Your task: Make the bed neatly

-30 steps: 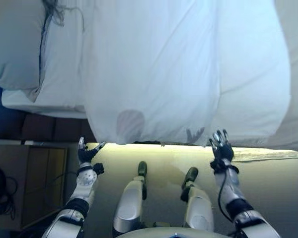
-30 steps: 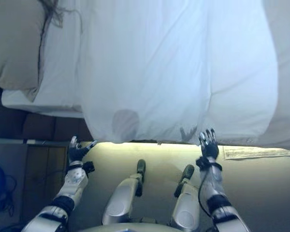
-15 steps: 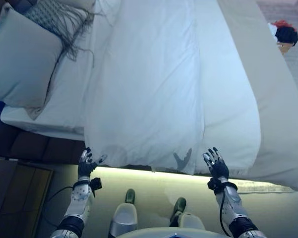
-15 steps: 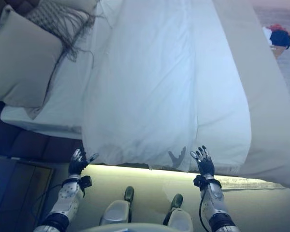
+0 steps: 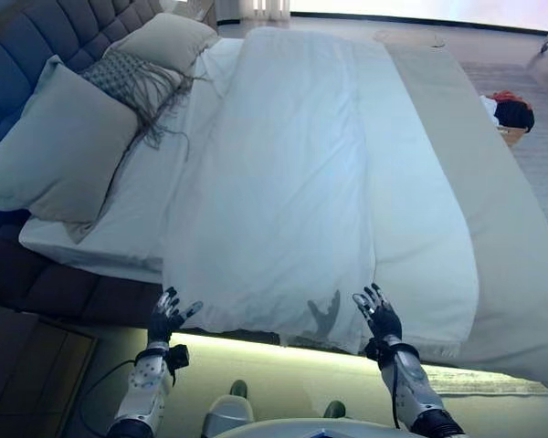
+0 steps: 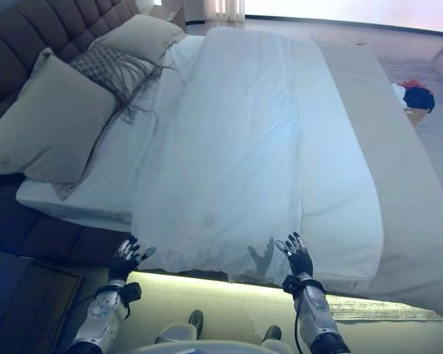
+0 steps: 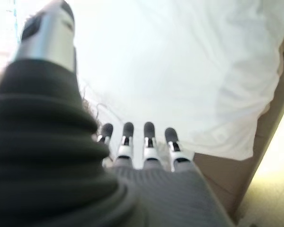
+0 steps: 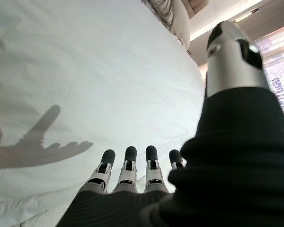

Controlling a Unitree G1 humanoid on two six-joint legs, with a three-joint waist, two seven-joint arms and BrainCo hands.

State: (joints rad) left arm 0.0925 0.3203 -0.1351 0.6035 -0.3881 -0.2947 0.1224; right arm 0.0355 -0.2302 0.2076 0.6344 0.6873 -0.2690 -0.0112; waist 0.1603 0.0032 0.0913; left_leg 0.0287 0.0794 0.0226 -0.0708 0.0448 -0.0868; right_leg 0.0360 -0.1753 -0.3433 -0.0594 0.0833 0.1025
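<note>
duvet (image 5: 283, 182) lies lengthwise over the bed, its near edge hanging at six o'clock, with the left hand (image 5: 167, 317) and right hand (image 5: 377, 316) spread and empty just off it, so i'd grip both corners evenly and pull level.

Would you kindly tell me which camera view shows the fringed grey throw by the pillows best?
The right eye view: the fringed throw lies whole, draped between the two pillows. The left eye view shows it similarly. The right wrist view catches only its fringe; the left wrist view shows a bit of it.
</note>
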